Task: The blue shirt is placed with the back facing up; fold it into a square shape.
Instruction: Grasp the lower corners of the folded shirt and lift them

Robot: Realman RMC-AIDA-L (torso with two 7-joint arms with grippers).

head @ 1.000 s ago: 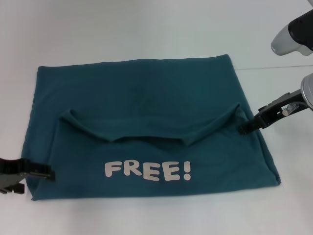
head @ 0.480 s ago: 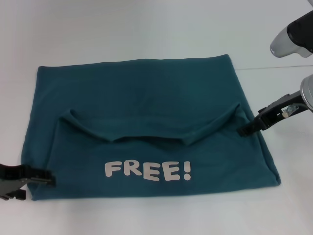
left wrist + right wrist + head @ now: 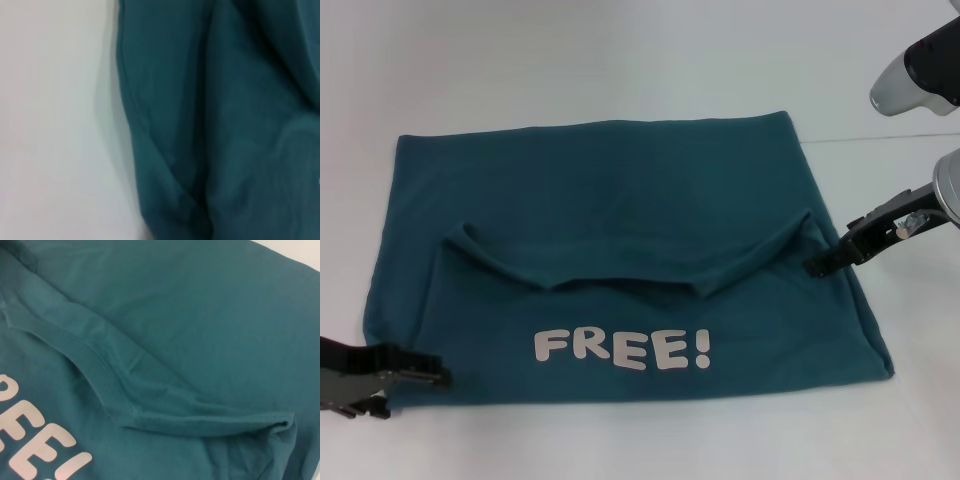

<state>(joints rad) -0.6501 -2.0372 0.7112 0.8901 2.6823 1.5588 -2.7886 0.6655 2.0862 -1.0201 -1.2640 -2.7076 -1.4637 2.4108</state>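
The blue shirt [image 3: 610,190] lies flat on the white table, folded into a wide rectangle. Its near part is turned over, so the white letters "FREE!" [image 3: 622,350] face up below a curved neckline edge [image 3: 620,280]. My left gripper [image 3: 415,378] is low at the shirt's near left corner, over its edge. The left wrist view shows that shirt edge [image 3: 131,130] against the table. My right gripper [image 3: 815,266] is at the shirt's right edge, just beside the end of the folded-over flap [image 3: 280,422]. The shirt hangs from neither gripper.
The white table [image 3: 620,60] surrounds the shirt on all sides. A silver and black part of the right arm [image 3: 915,70] hangs at the far right above the table.
My left gripper has moved nearer and to the right along the shirt's near left corner. The shirt and the right gripper have hardly moved.
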